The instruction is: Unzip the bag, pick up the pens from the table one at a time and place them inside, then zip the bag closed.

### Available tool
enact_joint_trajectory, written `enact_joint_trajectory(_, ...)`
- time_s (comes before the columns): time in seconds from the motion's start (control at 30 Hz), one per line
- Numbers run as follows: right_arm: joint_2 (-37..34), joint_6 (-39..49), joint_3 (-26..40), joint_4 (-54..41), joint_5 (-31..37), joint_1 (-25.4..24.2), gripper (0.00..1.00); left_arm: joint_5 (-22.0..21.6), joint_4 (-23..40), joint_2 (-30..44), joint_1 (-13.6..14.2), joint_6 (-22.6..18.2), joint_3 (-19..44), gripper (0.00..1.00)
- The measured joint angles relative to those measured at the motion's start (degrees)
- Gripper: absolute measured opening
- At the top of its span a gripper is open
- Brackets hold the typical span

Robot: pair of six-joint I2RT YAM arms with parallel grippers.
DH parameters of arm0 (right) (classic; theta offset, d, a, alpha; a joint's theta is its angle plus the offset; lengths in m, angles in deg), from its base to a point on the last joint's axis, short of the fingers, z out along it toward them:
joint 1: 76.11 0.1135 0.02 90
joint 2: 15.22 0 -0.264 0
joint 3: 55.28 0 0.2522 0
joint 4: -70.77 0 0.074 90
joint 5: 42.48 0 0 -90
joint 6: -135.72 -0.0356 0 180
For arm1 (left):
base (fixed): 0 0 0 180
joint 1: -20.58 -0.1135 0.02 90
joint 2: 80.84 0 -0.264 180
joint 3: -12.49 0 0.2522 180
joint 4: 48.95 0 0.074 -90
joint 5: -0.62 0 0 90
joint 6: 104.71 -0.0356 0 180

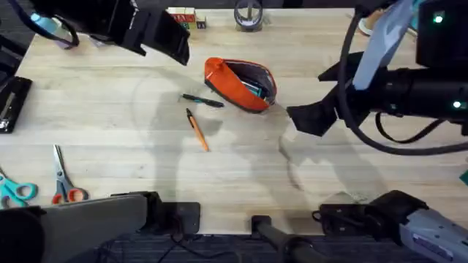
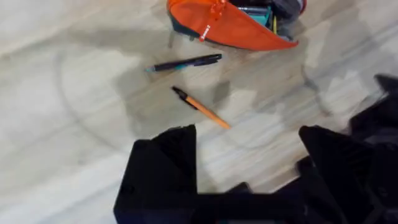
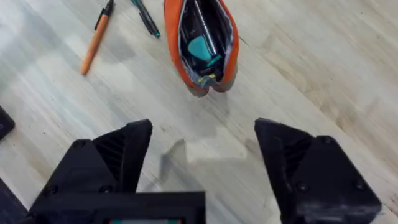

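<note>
Bag [image 1: 241, 84] lies unzipped and gaping near the table's [image 1: 110, 124] far edge, both pens [image 1: 197, 130] lie on the wood beside it waiting to go in, and the left pincer [image 2: 249, 162] and right pincer [image 3: 202, 155] hang open, holding nothing.

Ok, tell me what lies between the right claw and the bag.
Nothing: in the right wrist view, bare table runs from the open right claw up to the unzipped bag. Both pens, orange and black, lie off to one side.
</note>
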Motion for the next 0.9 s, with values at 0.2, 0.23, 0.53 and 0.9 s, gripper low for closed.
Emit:
enact_joint_trajectory(0.2, -0.9, 0.0, 0.0, -1.4, 0.0, 0.0, 0.998, -0.5, 0.1, 0.0, 0.0, 12.2, 0.0, 0.995)
enact_joint_trajectory(0.23, -0.9, 0.0, 0.0, -1.7, 0.0, 0.0, 0.998, -0.5, 0.1, 0.0, 0.0, 13.9, 0.0, 0.995)
enact_joint_trajectory(0.53, -1.0, 0.0, 0.0, -2.3, 0.0, 0.0, 0.998, -0.5, 0.1, 0.0, 0.0, 29.0, 0.0, 0.995)
enact_joint_trajectory(0.9, -1.0, 0.0, 0.0, -2.3, 0.0, 0.0, 0.998, -12.5, 4.6, 0.0, 6.4, 47.1, -0.8, 0.995)
